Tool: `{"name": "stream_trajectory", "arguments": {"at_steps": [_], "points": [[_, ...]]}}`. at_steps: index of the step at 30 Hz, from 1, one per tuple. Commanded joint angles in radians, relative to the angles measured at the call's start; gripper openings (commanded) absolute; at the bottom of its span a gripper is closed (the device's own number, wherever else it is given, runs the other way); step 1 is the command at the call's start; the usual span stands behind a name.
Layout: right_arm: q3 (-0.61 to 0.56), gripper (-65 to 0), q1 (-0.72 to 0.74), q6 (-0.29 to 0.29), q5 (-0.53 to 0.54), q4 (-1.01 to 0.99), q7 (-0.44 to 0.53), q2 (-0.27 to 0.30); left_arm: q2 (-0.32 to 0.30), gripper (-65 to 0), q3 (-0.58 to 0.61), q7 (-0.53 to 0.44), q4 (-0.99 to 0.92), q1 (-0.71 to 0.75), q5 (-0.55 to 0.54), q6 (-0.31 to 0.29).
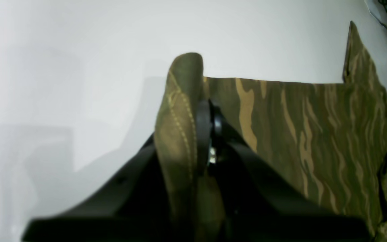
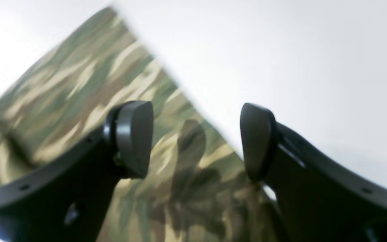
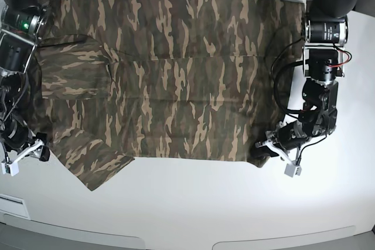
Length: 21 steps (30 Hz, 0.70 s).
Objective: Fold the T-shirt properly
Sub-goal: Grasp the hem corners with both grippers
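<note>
Spread across the white table [image 3: 193, 203], the T-shirt [image 3: 176, 86] lies nearly flat, its collar end toward my right arm and its hem toward my left. My left gripper [image 1: 207, 134] is clamped on the near hem corner, a stitched fold of camouflage cloth standing up between the pads (the base view shows that corner bunched just off the table). My right gripper [image 2: 197, 141] hangs with its jaws spread wide and nothing between them, above the edge of the near sleeve [image 3: 94, 162], which juts out past the shirt's lower edge.

To fold well from here, I judge that the right side needs a matching hold before anything lifts: the pads should come down astride the cloth edge at the sleeve or shoulder and close on it fully. Then both corners ought to rise together, level, so the near edge travels as one straight line toward the far edge. Lifting with the left alone would drag the hem and wrinkle the body.
</note>
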Motion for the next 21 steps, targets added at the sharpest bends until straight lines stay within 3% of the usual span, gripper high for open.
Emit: {"name": "stream_trajectory", "arguments": {"at_steps": [1,5,9,17,21], "points": [[0.003,-22.6,0.053,-0.016,-0.008,-0.03,0.026,0.018,-0.004,-65.0,0.005,0.067,-0.005,-0.003,0.058,0.023],[0.003,-22.6,0.124,-0.134,-0.08,-0.188,0.064,0.016,-0.005,-65.0,0.005,0.068,-0.005,-0.003,0.053,0.023],[0.003,-22.6,0.123,-0.126,-0.071,-0.276,0.089,0.01,-0.005,-65.0,0.005,0.071,-0.005,-0.003,0.053,0.023],[0.003,-22.7,0.102,0.145,0.092,-0.297,0.005,0.008,-0.005,-65.0,0.005,0.076,-0.005,-0.003,0.053,0.023],[0.003,-23.9,0.099,0.19,0.15,-0.297,-0.019,0.008,-0.005,-65.0,0.005,0.076,-0.005,-0.003,0.052,0.022]]}}
